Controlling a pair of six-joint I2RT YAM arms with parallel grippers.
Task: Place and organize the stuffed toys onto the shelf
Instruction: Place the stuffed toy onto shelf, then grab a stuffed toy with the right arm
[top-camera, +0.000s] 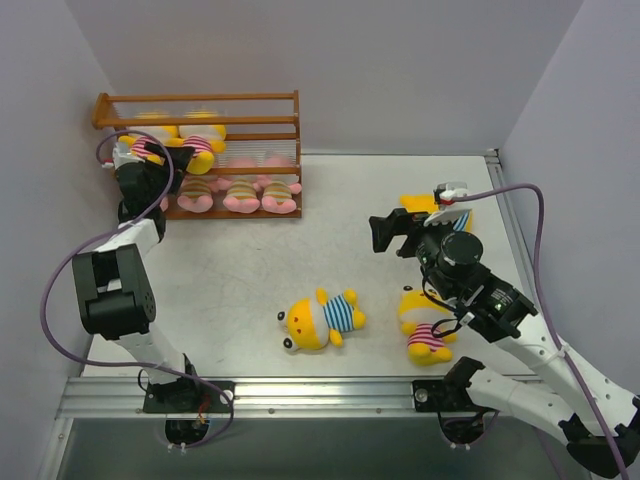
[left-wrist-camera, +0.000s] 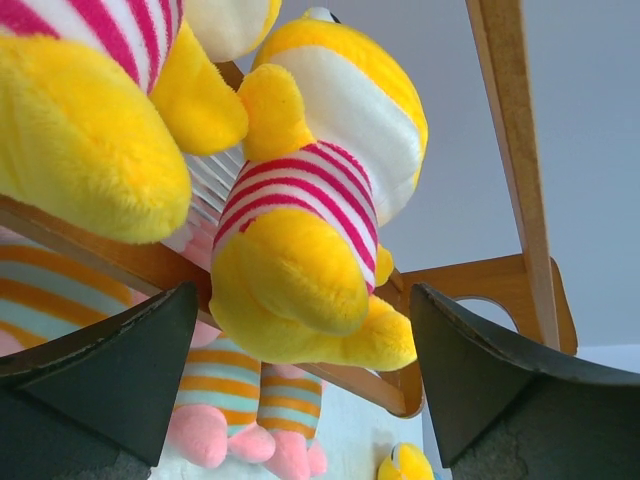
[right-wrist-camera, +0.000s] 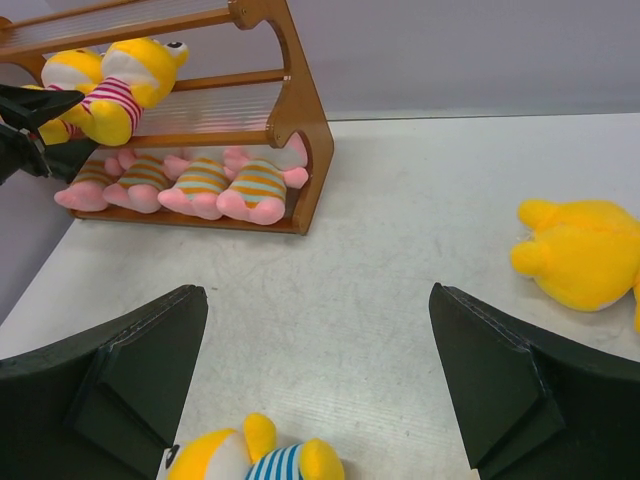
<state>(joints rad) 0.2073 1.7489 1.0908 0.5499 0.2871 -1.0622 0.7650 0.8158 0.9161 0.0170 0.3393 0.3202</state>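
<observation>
The shelf (top-camera: 200, 98) stands at 10 o'clock on the table (top-camera: 350, 200); its bottom tier carries four pink toys (right-wrist-camera: 195, 185) in a row, feet toward the arms; its middle tier carries two shelved yellow toys (top-camera: 205, 140) in pink-striped shirts, side by side at the left end. The left gripper (top-camera: 170, 155) is at that same end of the middle tier, fingers (left-wrist-camera: 110, 370) spread wide, nothing pinched; one shelved toy shows just beyond the fingertips. At 6 o'clock from the table centre a blue-striped toy (top-camera: 322, 318) lies face up; at its 3 o'clock a pink-striped toy (top-camera: 425, 338) lies partly under the right arm. The right gripper (top-camera: 392, 232) hovers above bare table, jaws spread and empty; a third yellow toy (right-wrist-camera: 575, 255) lies at its 1 o'clock, partly hidden in the top view.
</observation>
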